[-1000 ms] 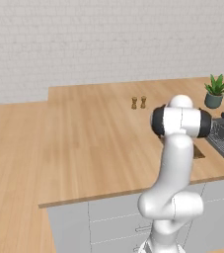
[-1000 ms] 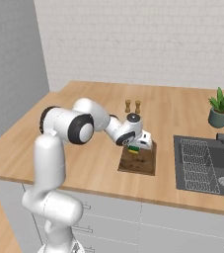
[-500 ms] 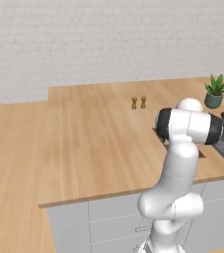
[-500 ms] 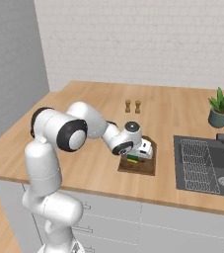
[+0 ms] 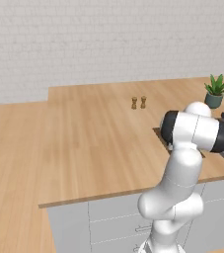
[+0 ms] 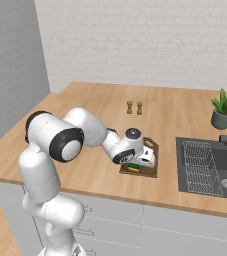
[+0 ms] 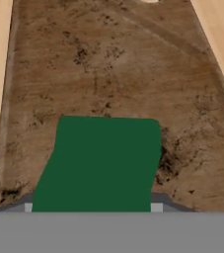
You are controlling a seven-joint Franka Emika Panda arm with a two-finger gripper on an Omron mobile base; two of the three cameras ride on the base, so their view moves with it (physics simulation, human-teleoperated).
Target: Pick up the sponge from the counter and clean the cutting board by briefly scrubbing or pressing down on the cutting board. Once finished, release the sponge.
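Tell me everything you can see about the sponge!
The sponge is a small block with a dark green top; in the right base view a yellow layer shows underneath. It sits low on the dark brown cutting board, near one end, held by the shut gripper.

- The cutting board [image 7: 113,74] — dark brown wood, matt, its face rough and speckled.
- The sponge [image 7: 101,163] — flat, matt dark green top over a yellow layer.
- The counter [image 5: 89,133] — pale wood grain, smooth.
- The sink [image 6: 207,167] — dark grey, dull.
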